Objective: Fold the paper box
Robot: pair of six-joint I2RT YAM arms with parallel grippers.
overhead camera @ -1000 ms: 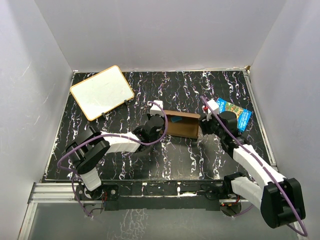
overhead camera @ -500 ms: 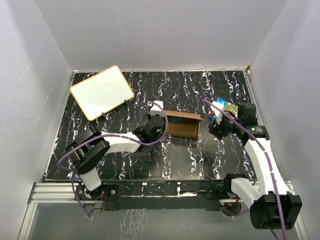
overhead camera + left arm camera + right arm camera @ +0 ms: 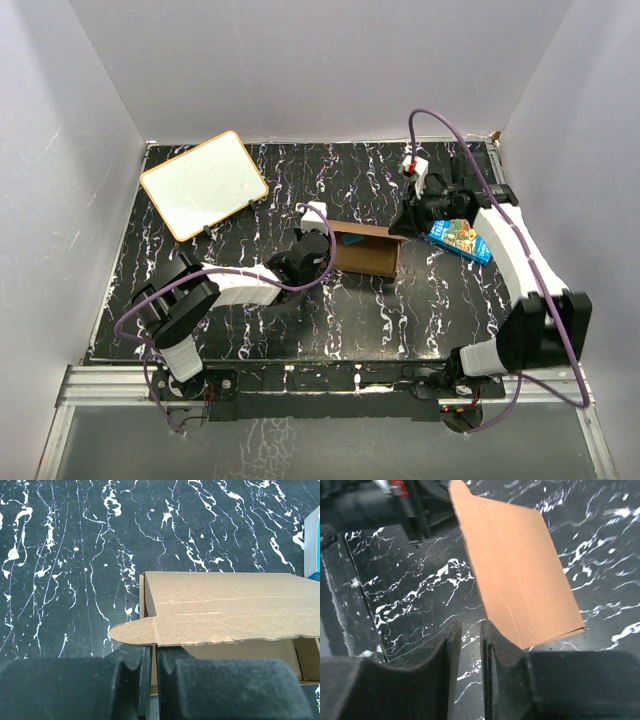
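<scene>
The paper box, plain brown cardboard, stands half-formed in the middle of the table with its top open. My left gripper is at its left end, shut on a thin cardboard wall. A rounded tab and a creased flap lie just ahead of those fingers. My right gripper hovers at the box's far right corner. In the right wrist view its jaws stand a narrow gap apart with only table between them, and a flat brown panel lies just beyond the fingertips.
A blue printed box lies right of the paper box, under my right forearm. A white board with an orange rim leans at the back left. White walls enclose the black marbled table.
My right arm has swung from the near right of the box round to its far right corner, and its jaws have narrowed. The left gripper and the box have stayed put.
</scene>
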